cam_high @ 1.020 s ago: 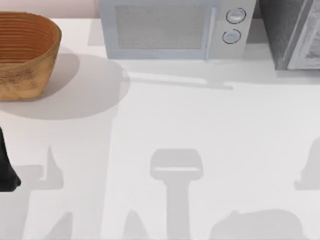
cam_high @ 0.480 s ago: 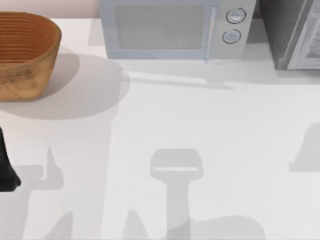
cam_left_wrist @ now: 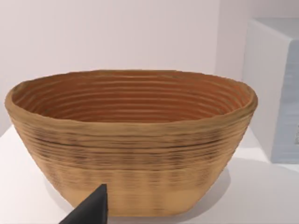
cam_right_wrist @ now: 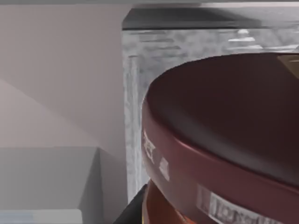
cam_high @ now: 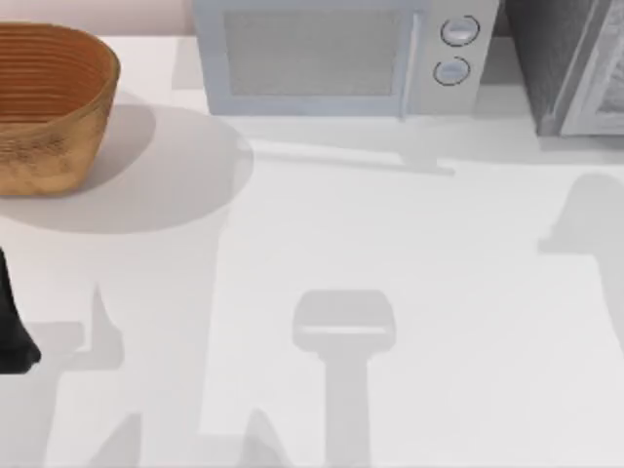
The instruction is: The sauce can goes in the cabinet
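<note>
On my right wrist camera the sauce can [cam_right_wrist: 224, 140] sits close before the cabinet [cam_right_wrist: 187, 46]. Its shadow has slid farther toward the cabinet [cam_high: 570, 68]. Right gripper's grasp: the can; left gripper's: nothing.

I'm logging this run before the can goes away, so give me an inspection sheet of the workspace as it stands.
Surface: white table, crossed by grey shadows.
Job's things: sauce can close before the right wrist camera, maroon top up, facing the cabinet; cabinet at the table's far right corner.
Clutter: woven basket at far left; white microwave at the back, door shut.
Grippers: left gripper low, facing the basket; dark left arm at the table's left edge.
Cables: nothing seen.
Surroundings: pale wall behind the table.
</note>
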Motion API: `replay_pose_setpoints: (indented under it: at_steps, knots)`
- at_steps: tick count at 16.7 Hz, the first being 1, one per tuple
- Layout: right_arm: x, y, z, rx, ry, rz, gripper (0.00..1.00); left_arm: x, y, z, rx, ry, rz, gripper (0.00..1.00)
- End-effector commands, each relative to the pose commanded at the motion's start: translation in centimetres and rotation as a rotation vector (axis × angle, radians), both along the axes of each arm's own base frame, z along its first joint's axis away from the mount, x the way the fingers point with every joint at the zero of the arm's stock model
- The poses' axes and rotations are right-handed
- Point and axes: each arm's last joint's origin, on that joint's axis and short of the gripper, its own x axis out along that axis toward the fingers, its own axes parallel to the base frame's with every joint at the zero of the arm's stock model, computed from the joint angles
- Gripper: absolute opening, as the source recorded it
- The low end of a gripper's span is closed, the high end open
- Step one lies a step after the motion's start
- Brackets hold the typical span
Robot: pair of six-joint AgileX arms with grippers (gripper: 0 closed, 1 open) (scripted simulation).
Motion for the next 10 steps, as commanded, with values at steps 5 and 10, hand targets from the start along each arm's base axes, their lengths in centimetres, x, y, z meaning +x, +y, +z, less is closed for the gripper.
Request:
replay_pose_setpoints:
  at_steps: [5,10]
  knots:
    - [2.6,0.9,7.1,-0.04,-0.021,0.006,0.0,0.0,0.0,0.0,0.0,0.0,0.0,1.0]
    - [7.2,2.2,11.8,-0.05,0.023,0.01,0.0,0.0,0.0,0.0,0.0,0.0,0.0,1.0]
